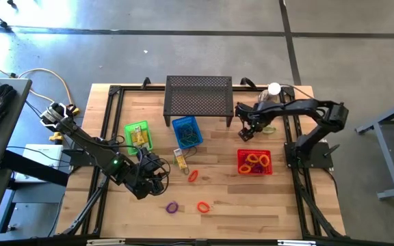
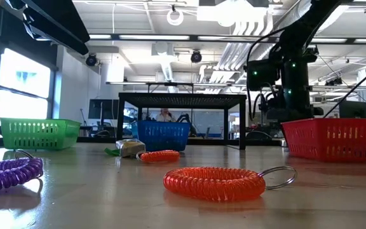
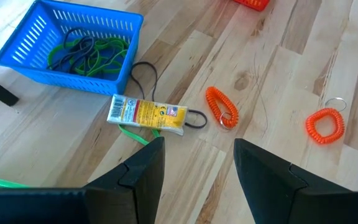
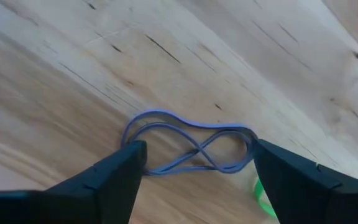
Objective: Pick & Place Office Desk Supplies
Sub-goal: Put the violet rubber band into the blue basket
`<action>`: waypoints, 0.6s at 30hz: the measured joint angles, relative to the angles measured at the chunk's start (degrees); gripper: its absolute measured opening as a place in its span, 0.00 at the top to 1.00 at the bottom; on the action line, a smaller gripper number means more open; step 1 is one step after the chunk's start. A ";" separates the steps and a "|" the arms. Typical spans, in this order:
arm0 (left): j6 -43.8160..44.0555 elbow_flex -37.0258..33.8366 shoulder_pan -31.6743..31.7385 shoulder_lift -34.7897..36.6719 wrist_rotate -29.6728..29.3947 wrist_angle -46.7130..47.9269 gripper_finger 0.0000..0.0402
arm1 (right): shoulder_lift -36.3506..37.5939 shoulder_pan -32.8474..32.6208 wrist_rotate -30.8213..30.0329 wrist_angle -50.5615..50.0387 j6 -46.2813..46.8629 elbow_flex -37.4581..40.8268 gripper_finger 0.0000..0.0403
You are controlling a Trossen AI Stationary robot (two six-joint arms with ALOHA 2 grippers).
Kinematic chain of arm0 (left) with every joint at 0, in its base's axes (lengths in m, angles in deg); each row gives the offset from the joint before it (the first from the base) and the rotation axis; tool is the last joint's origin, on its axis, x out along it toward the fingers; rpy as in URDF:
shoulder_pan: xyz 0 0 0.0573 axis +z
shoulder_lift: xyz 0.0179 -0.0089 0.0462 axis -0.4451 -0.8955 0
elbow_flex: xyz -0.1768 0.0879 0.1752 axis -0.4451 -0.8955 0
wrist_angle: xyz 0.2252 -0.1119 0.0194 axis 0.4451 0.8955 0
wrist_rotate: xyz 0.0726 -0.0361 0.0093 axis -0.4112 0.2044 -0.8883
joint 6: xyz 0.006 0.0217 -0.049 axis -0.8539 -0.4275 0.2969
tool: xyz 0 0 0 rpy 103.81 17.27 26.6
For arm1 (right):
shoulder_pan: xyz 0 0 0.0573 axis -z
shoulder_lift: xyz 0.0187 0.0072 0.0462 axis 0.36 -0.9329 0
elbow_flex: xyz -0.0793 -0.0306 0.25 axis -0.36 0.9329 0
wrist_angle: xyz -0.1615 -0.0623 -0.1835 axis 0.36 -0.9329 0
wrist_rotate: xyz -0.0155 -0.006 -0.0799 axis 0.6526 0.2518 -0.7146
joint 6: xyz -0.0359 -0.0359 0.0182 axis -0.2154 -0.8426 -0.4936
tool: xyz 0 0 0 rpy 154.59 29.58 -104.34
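High view: wooden table (image 1: pixel 252 205) carrying a black perforated stand (image 1: pixel 198 96) at the far edge, with green basket (image 1: pixel 138 134), blue basket (image 1: pixel 187 131) and red basket (image 1: pixel 254 162) in front of it. Red basket filled with orange and yellow coil loops. Yellow packet (image 1: pixel 181 159) lying just below the blue basket; one orange coil (image 1: pixel 193 175) beside it, a second orange coil (image 1: pixel 203 206) and a purple coil (image 1: pixel 172 206) nearer the front edge. Left gripper (image 1: pixel 157 171) near the packet. Right gripper (image 1: pixel 248 132) between stand and red basket.

Low view: second orange coil (image 2: pixel 213 182) with metal ring in the foreground, purple coil (image 2: pixel 8 173) at left, baskets and stand behind.

Left wrist view: fingers (image 3: pixel 143 171) spread apart, holding nothing, above bare wood; packet (image 3: pixel 146 114), dark bands and both orange coils ahead.

Right wrist view: fingers (image 4: pixel 114 174) wide apart, straddling a purple rubber band (image 4: pixel 188 146) lying twisted flat on the wood; contact not discernible.
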 joint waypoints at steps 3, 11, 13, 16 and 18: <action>-0.01 -0.02 -0.02 0.00 0.01 0.02 0.54 | -0.25 0.12 0.99 0.68 -1.18 0.05 0.31; -0.02 -0.02 0.00 0.00 0.00 0.02 0.54 | -0.49 0.01 2.84 1.67 -2.58 0.11 0.63; 0.00 -0.02 -0.02 0.00 0.01 0.02 0.54 | -0.51 0.01 2.99 1.67 -2.65 0.14 0.73; 0.00 -0.02 -0.01 0.00 0.02 0.02 0.54 | -0.51 -0.01 3.00 1.68 -3.78 0.16 0.88; 0.00 -0.02 -0.02 0.00 0.00 0.02 0.54 | -0.51 -0.02 2.67 1.70 -4.06 0.16 0.96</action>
